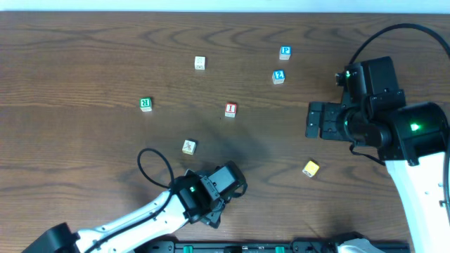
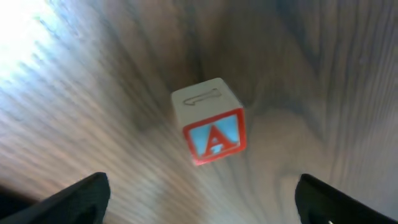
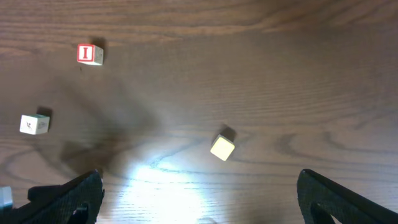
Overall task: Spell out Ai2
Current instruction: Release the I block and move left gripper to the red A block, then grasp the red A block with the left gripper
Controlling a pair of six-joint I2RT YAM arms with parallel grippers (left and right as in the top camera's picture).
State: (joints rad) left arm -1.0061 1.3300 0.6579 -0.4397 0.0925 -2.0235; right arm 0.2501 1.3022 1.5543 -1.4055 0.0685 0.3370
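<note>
The A block (image 2: 210, 127), cream with a red A on light blue in a red frame, lies on the wood ahead of my open left gripper (image 2: 202, 199), apart from both fingers. I cannot make it out in the overhead view, where the left gripper (image 1: 223, 193) is near the front edge. The red I block (image 1: 230, 109) sits mid-table and also shows in the right wrist view (image 3: 90, 53). A blue block that seems to bear a 2 (image 1: 278, 76) sits at the back right. My right gripper (image 1: 316, 119) (image 3: 199, 199) is open and empty above the table.
Another blue block (image 1: 285, 52), a white block (image 1: 200, 62), a green block (image 1: 145, 103), a cream block (image 1: 188, 146) (image 3: 34, 124) and a yellow block (image 1: 311, 168) (image 3: 222, 148) lie scattered on the table. A black cable (image 1: 151, 165) loops by the left arm.
</note>
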